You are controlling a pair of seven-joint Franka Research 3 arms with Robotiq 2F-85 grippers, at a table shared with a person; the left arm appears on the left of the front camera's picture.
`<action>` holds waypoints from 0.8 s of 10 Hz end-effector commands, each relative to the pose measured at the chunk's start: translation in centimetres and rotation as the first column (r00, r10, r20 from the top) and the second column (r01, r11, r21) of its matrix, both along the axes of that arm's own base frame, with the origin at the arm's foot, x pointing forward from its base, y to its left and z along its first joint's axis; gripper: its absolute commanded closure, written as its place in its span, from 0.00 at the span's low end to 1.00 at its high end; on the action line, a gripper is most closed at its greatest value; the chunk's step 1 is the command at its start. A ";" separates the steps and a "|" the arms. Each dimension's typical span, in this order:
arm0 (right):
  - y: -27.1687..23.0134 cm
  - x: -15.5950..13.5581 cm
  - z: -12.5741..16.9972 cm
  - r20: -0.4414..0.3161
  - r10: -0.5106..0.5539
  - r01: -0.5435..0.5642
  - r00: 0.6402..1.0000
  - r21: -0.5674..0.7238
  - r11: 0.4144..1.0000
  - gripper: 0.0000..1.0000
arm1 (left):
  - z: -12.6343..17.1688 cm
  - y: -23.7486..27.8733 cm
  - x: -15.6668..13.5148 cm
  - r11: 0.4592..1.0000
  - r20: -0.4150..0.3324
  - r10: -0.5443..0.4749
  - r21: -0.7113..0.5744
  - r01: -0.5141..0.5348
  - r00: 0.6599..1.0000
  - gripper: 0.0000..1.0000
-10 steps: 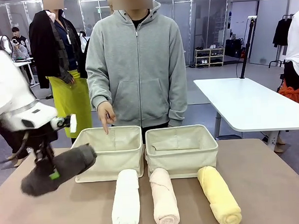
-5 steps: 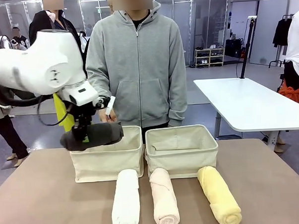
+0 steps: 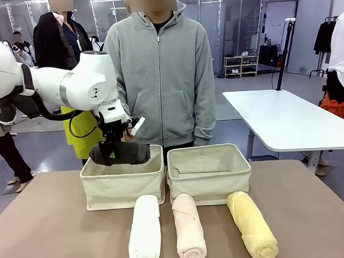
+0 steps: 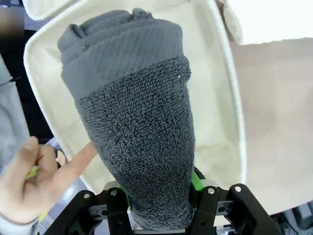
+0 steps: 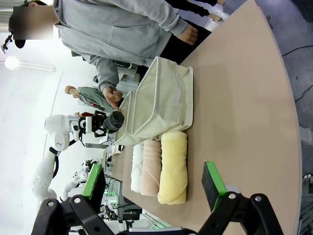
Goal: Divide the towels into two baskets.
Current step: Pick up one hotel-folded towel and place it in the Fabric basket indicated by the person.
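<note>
My left gripper is shut on the dark grey towel, holding it level just over the left basket. In the left wrist view the grey towel stands between the green pads, with the basket's rim around it. The right basket holds no towel. On the table in front of the baskets lie the white towel, the pink towel and the yellow towel. My right gripper hangs open above the table's right end, well off from the yellow towel.
A person in a grey hoodie stands at the far edge behind the baskets. Their hand points a finger into the left basket beside the grey towel. Bare tabletop lies left of the towels and at the right.
My left arm has carried the grey towel from over the table's left side rightward, to above the left basket. The person's pointing hand is now behind my gripper.
</note>
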State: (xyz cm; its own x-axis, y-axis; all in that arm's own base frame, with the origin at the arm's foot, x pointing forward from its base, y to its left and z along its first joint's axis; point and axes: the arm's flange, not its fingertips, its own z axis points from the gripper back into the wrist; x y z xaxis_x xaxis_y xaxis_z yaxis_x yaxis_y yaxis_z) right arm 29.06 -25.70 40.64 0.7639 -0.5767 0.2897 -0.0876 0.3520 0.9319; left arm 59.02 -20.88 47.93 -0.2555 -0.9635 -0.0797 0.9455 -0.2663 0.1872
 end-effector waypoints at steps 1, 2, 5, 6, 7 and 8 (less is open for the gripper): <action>0.0 -0.1 0.3 0.014 -0.010 0.010 1.000 0.008 1.000 0.00 | -2.3 -0.2 3.3 1.000 -0.064 0.009 -0.018 -0.011 0.998 0.57; 0.0 -0.1 0.3 0.014 -0.010 0.010 1.000 0.008 1.000 0.00 | -2.6 -0.2 3.5 0.999 -0.072 0.011 -0.029 -0.014 0.997 0.57; 0.0 -0.1 0.3 0.014 -0.010 0.010 1.000 0.008 1.000 0.00 | -5.5 -0.5 4.9 0.997 -0.115 0.051 -0.049 -0.057 0.992 0.57; 0.0 -0.1 0.3 0.014 -0.010 0.010 1.000 0.008 1.000 0.00 | -6.2 -0.6 5.1 0.997 -0.132 0.058 -0.046 -0.065 0.990 0.57; 0.0 -0.1 0.3 0.014 -0.010 0.010 1.000 0.008 1.000 0.00 | -6.9 -0.7 5.3 0.996 -0.146 0.065 -0.045 -0.072 0.987 0.33; 0.0 -0.1 0.3 0.014 -0.010 0.010 1.000 0.008 1.000 0.00 | -7.1 -0.9 5.2 0.997 -0.150 0.067 -0.037 -0.073 0.986 0.20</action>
